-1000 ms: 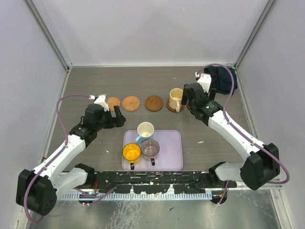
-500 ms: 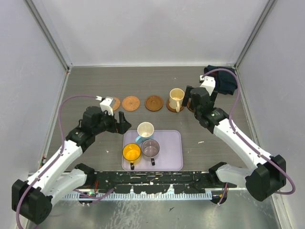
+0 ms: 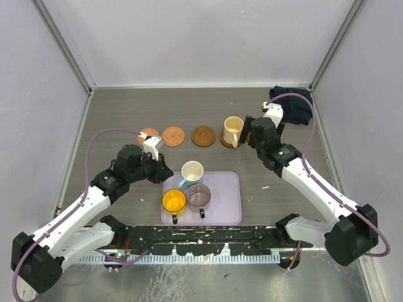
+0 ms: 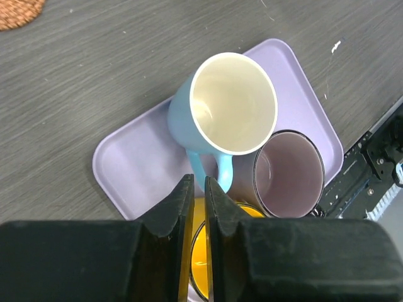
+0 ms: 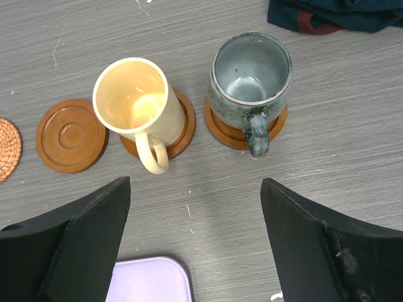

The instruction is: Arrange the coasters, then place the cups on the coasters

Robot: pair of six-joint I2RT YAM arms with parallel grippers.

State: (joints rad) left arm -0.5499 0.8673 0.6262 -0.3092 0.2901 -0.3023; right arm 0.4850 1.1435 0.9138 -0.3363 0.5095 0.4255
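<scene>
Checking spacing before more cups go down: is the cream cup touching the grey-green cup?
Apart. The right wrist view shows bare table between the cream cup and the grey-green cup.

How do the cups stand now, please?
Left claw shut short of handle of blue cup, empty. Right claw open. Cream cup, grey-green cup on coasters, rest on tray. Nothing blocking.

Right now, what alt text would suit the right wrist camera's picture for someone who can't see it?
A cream-yellow cup and a grey-green cup each stand on a wooden coaster on a grey table. An empty coaster lies at the left, and the open right gripper hangs in the foreground, holding nothing.
</scene>
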